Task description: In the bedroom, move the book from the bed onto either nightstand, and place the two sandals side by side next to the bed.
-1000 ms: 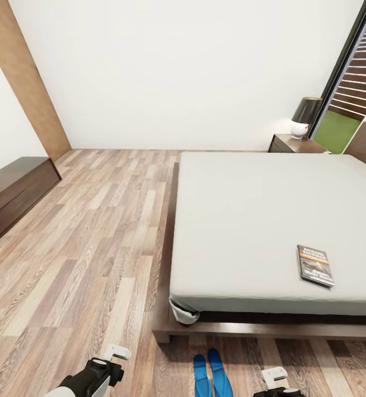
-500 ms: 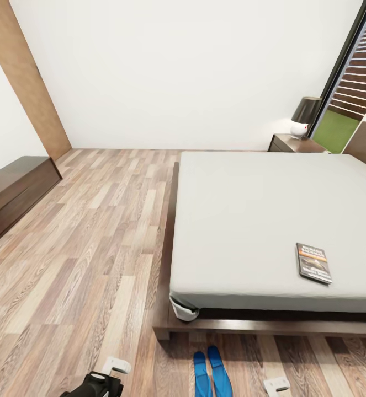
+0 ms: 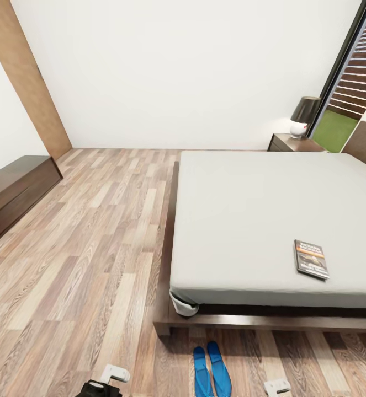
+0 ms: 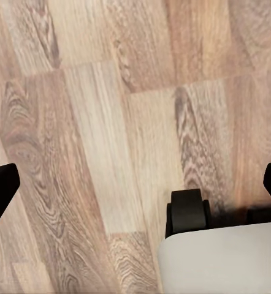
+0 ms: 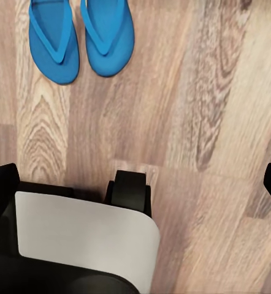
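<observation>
White walls meet a wood-plank floor. A long low dark cabinet lines one wall; a tall window (lawn, slat fence beyond) stands by a small lamp.

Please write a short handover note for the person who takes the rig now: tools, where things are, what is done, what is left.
Left tool and right tool: low over the floor, both open and empty.
Book: lying on the bed, near its foot edge.
Sandals: side by side on the floor at the foot of the bed; this looks done.
Left: carry the book to a nightstand, the one with the lamp.
</observation>
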Motion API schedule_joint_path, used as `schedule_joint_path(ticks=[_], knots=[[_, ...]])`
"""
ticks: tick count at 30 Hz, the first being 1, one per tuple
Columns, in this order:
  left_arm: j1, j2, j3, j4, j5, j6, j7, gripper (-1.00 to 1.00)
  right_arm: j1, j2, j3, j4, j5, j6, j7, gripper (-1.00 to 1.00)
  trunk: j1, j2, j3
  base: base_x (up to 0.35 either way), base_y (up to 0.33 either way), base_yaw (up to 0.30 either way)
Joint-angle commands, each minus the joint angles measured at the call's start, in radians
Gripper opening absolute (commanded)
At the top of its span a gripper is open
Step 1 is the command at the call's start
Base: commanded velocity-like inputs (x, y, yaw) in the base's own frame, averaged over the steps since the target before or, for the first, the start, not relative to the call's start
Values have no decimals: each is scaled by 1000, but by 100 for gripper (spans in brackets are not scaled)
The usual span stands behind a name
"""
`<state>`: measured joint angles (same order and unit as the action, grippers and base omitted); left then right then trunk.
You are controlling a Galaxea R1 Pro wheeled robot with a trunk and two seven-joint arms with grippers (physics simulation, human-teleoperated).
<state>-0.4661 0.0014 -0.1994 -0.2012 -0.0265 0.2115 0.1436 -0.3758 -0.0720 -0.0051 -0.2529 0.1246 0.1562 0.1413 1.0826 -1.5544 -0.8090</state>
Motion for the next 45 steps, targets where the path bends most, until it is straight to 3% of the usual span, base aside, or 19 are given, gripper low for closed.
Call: schedule_joint_path(ticks=[1, 35, 45], knots=[[0, 0, -5, -2, -3, 7, 3, 100, 0, 0, -1, -3, 10, 6, 4, 100, 0, 0, -1, -91, 0, 0], [1, 0, -5, -3, -3, 6, 8, 100, 1, -1, -1, -3, 10, 6, 6, 100, 0, 0, -1, -66, 7, -1], [1, 0, -5, -3, -3, 6, 8, 100, 2, -1, -1, -3, 10, 6, 8, 100, 0, 0, -1, -6, 1, -157]])
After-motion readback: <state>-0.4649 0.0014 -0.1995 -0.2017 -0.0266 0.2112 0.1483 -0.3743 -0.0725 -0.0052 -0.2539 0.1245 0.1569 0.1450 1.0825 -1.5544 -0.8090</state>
